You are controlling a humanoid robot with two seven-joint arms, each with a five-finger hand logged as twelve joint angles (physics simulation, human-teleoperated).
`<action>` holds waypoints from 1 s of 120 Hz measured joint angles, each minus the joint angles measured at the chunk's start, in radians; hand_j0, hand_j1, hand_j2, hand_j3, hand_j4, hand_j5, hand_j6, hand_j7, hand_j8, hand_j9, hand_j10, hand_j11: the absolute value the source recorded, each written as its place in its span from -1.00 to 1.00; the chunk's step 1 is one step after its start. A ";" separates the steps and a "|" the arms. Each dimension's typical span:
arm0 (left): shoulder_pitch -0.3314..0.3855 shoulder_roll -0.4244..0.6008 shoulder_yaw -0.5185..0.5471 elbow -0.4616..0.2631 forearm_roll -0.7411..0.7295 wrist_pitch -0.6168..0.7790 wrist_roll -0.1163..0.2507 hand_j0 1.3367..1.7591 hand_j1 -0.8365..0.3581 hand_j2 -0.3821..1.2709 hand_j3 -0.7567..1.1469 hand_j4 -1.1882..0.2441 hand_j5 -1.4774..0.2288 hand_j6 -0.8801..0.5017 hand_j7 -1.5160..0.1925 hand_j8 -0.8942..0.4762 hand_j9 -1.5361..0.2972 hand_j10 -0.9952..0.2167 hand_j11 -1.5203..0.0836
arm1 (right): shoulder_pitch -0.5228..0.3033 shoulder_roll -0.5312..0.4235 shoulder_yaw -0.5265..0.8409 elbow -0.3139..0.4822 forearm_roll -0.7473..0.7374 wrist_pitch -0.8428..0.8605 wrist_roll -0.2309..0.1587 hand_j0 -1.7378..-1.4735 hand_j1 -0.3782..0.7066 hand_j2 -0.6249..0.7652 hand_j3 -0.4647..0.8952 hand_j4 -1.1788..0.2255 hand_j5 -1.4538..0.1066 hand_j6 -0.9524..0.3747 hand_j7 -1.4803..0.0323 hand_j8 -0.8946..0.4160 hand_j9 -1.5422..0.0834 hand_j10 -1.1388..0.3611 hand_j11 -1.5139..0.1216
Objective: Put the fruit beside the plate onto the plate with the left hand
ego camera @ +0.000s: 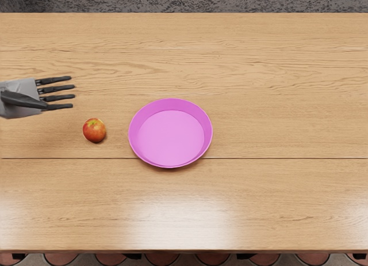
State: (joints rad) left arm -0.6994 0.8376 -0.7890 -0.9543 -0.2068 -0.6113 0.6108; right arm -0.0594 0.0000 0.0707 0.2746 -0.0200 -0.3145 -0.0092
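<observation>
A small red and yellow apple (94,130) lies on the wooden table just left of a pink plate (138,140), apart from its rim. Nothing lies on the plate. My left hand (54,94) comes in from the left edge, up and to the left of the apple, with its dark fingers (57,88) stretched out straight toward the right and holding nothing. A gap of bare table separates the hand from the apple. The right arm does not show.
The wooden table (276,105) fills the view, with a seam running across it at the plate's lower edge. A grey floor strip lies beyond the far edge.
</observation>
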 joint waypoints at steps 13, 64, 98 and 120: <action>-0.006 0.000 0.000 0.013 0.003 0.000 0.000 0.52 0.95 -0.53 -0.20 0.64 0.71 0.25 0.75 0.29 0.65 0.62 0.87 | 0.000 0.000 0.000 0.000 0.000 0.000 0.000 -0.40 -0.95 -0.10 -0.32 0.68 0.86 0.44 0.96 0.37 0.90 0.52 0.85; -0.166 -0.022 -0.001 -0.344 0.806 0.024 0.000 0.52 0.79 -0.51 -0.20 0.52 0.58 0.13 0.62 0.16 0.53 0.48 0.73 | 0.000 0.000 0.001 0.000 0.000 0.000 0.000 -0.40 -0.95 -0.10 -0.32 0.68 0.86 0.44 0.96 0.37 0.90 0.52 0.85; -0.171 -0.198 0.130 -0.474 1.389 0.221 0.000 0.52 0.76 -0.51 -0.20 0.50 0.56 0.10 0.60 0.13 0.51 0.45 0.71 | 0.000 0.000 0.001 0.000 0.000 0.000 0.000 -0.40 -0.95 -0.10 -0.32 0.68 0.86 0.44 0.96 0.37 0.90 0.52 0.85; -0.161 -0.242 0.245 -0.485 1.504 0.316 0.000 0.52 0.63 -0.49 -0.20 0.40 0.46 0.01 0.50 0.04 0.42 0.34 0.60 | 0.000 0.000 0.001 0.000 0.000 0.000 0.000 -0.40 -0.95 -0.10 -0.32 0.68 0.86 0.43 0.96 0.37 0.90 0.52 0.85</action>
State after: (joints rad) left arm -0.8604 0.5955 -0.5439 -1.4388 1.2977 -0.2950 0.6109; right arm -0.0598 0.0000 0.0715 0.2746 -0.0200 -0.3145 -0.0092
